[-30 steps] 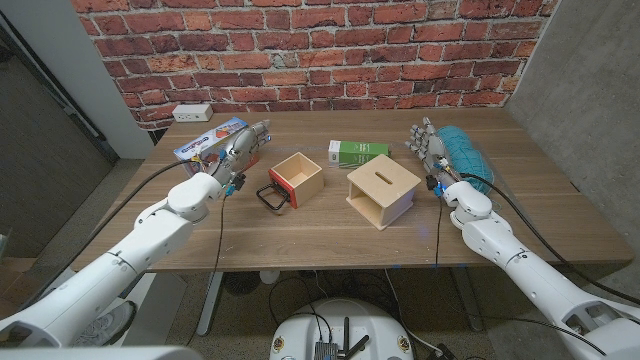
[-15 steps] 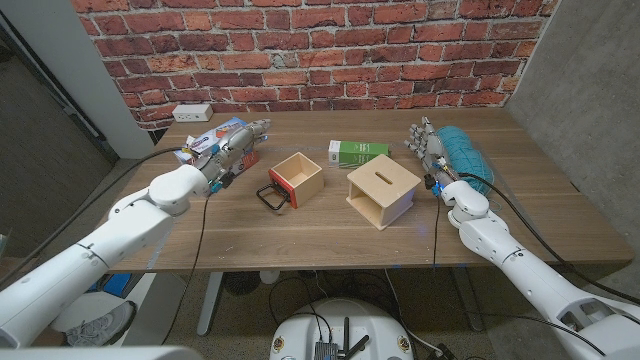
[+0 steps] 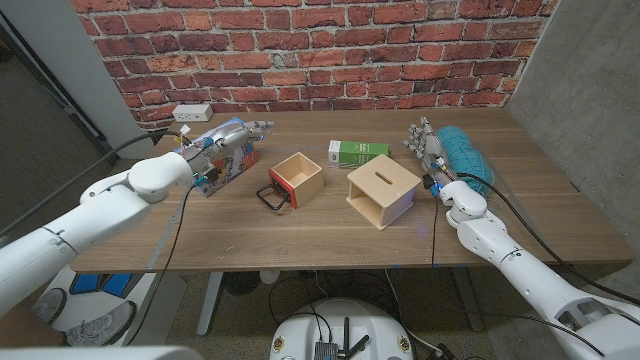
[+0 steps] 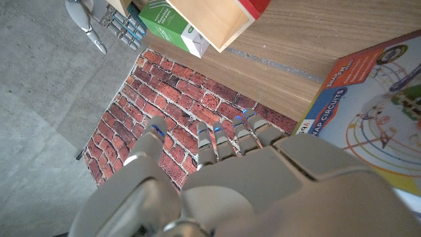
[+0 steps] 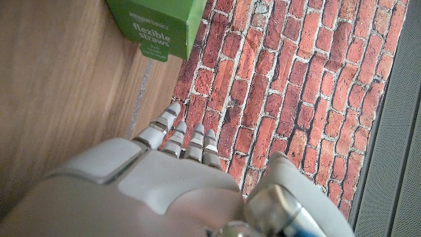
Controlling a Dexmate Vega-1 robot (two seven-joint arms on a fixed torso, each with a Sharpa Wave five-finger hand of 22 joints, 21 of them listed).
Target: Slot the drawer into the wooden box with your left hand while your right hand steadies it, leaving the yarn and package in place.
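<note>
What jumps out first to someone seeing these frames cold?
The open drawer with its red front and black handle sits mid-table, apart from the slotted wooden box to its right. Both hands are off them: the left hand hovers over the colourful package, and the right hand stands beside the teal yarn.

Matt pale-wood drawer (image 3: pixel 298 177), wooden box (image 3: pixel 383 192); glossy cardboard package (image 3: pixel 213 152)

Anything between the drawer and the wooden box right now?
No. In the head view, bare tabletop separates the drawer from the wooden box; the green carton sits behind that gap.
</note>
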